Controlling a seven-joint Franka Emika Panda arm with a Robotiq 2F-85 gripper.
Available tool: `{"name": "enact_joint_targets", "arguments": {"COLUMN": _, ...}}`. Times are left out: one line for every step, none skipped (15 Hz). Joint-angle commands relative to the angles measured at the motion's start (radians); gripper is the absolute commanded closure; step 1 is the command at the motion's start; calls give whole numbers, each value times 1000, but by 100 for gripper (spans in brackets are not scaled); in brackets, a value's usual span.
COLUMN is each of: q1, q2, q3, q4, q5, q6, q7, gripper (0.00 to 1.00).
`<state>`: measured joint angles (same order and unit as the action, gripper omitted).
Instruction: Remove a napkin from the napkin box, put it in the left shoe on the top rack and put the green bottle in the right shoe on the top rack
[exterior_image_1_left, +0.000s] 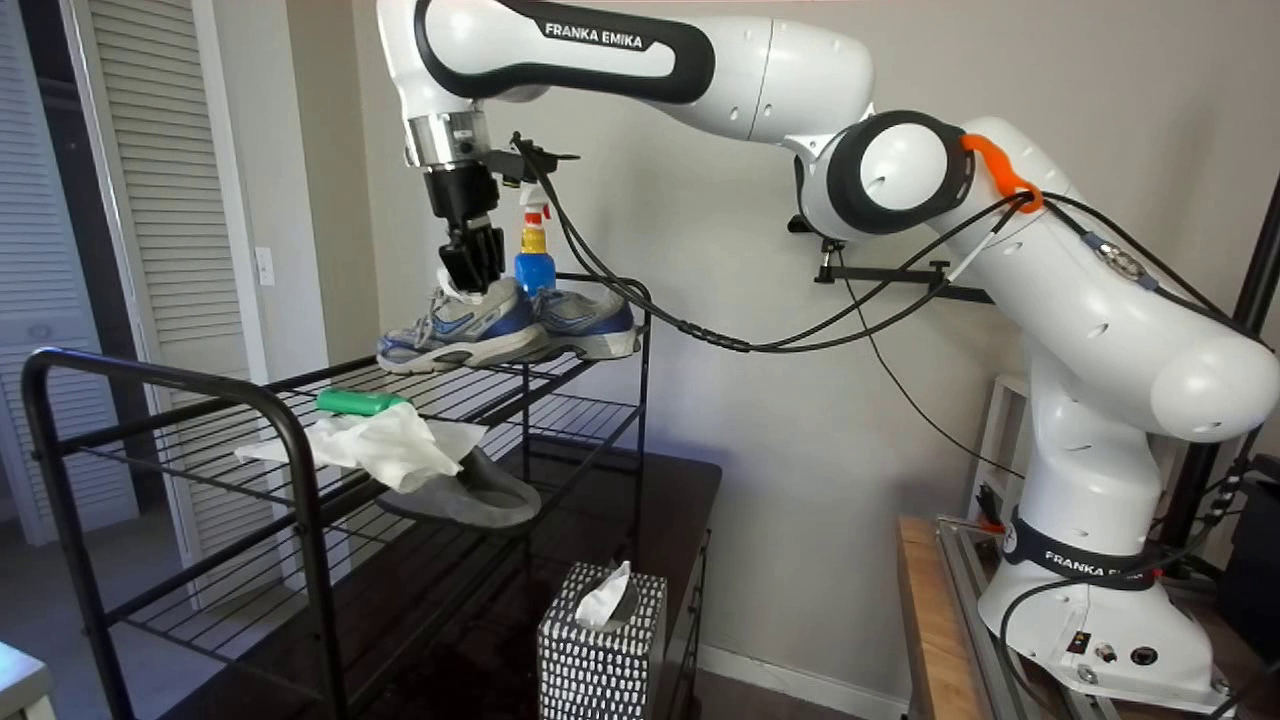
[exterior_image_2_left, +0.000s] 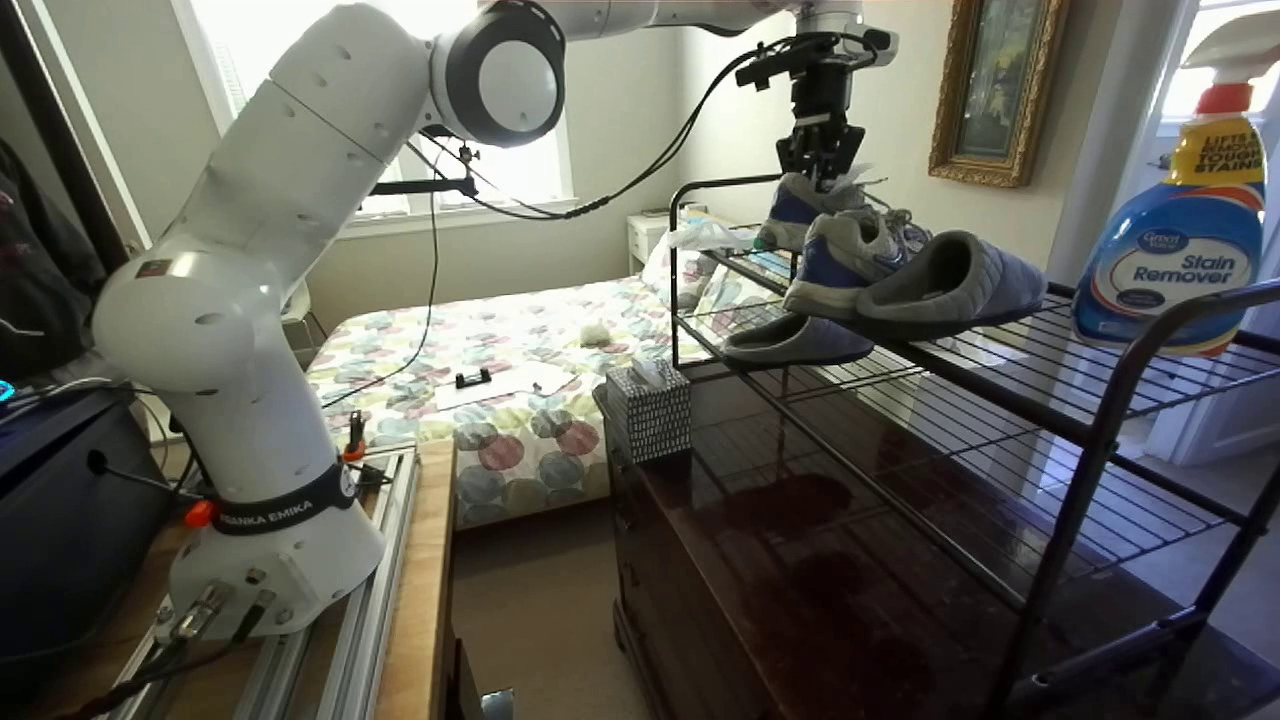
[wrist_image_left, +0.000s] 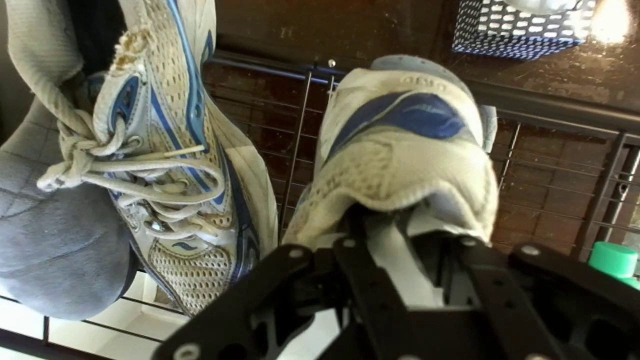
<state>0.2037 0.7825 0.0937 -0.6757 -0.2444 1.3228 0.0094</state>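
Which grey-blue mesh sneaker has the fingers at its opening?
The grey-blue mesh sneaker nearer the small green bottle: the black fingers are at its opening. The other sneaker, beside a grey quilted slipper, has none there.

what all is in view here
Lace-up sneakers: 2, grey/blue, top rack
Slippers: 2, grey, top rack and lower tier
Green bottle: 1, green, top rack
Napkin: 1, white, sneaker opening
Crumpled sheet: 1+, white, top rack
Stain Remover bottle: 1, blue, top rack
Shoe rack: 1, black, dresser
Napkin box: 1, black-and-white, dresser
Dresser: 1, brown, under rack
Bed: 1, multicoloured, background
Framed picture: 1, gold, wall
Robot arm: 1, white, workbench
Gripper: 1, black, sneaker opening
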Motion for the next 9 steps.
{"name": "enact_joint_targets", "arguments": {"q1": -13, "q2": 0, "q3": 20, "q4": 25, "q5": 30, "q6": -30, "q7": -21, "gripper": 97}}
{"name": "enact_joint_targets", "arguments": {"q1": -14, "q2": -1, "q3": 22, "q4": 24, "q5": 30, "q6": -30, "q7": -21, "gripper": 100}}
{"name": "enact_joint_targets", "arguments": {"q1": -15, "q2": -4, "q3": 25, "q4": 24, "q5": 29, "q6": -28, "q7": -21, "gripper": 100}}
{"name": "enact_joint_targets", "arguments": {"q1": -15, "q2": -6, "q3": 27, "q4": 24, "q5": 28, "q6": -26, "q7": -22, "gripper": 100}}
{"name": "enact_joint_targets", "arguments": {"q1": -15, "q2": -9, "q3": 28, "q4": 25, "q5": 27, "q6": -25, "q7": -21, "gripper": 100}}
{"name": "enact_joint_targets", "arguments": {"q1": -15, "q2": -12, "q3": 29, "q4": 25, "q5": 26, "q6": -24, "q7": -22, "gripper": 100}}
{"name": "enact_joint_targets", "arguments": {"q1": -16, "q2": -15, "q3": 30, "q4": 26, "q5": 26, "q6": -24, "q7": -23, "gripper": 99}}
{"name": "enact_joint_targets", "arguments": {"q1": -16, "q2": -19, "q3": 31, "q4": 27, "q5": 26, "q6": -25, "q7": -24, "gripper": 73}}
{"name": "enact_joint_targets", "arguments": {"q1": -16, "q2": -22, "q3": 30, "q4": 28, "q5": 24, "q6": -27, "q7": -24, "gripper": 73}}
